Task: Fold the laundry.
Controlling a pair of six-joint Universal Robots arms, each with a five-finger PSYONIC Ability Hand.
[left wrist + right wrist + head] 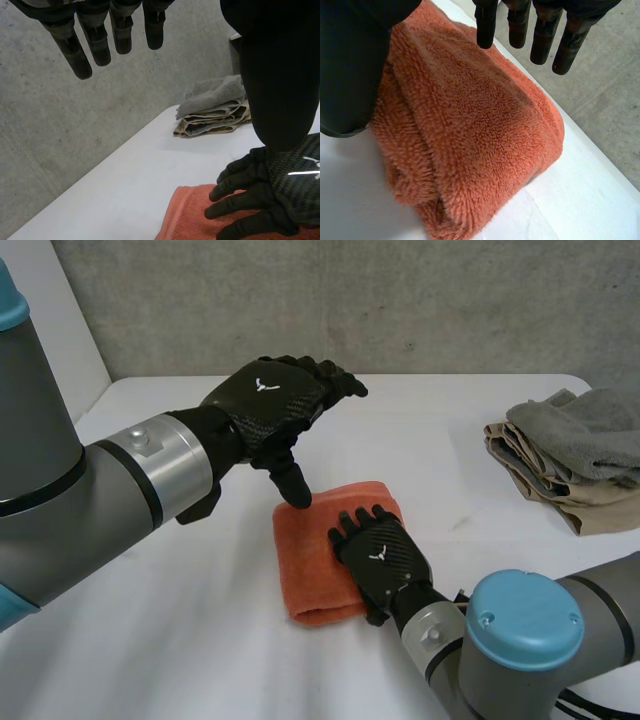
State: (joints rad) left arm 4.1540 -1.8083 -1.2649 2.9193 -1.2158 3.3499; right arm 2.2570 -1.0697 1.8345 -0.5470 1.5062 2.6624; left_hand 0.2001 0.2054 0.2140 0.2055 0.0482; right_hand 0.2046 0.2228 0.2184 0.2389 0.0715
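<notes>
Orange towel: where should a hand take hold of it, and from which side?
Its bare long edge, from the robot's left: the towel lies folded in stacked layers, so a pinch across that edge should keep them together. The right hand lies open on the other half; the left hand hovers open nearby.

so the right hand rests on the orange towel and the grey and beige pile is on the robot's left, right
No, the grey and beige pile is on the robot's right, as the head view shows. The right hand does rest on the orange towel.
</notes>
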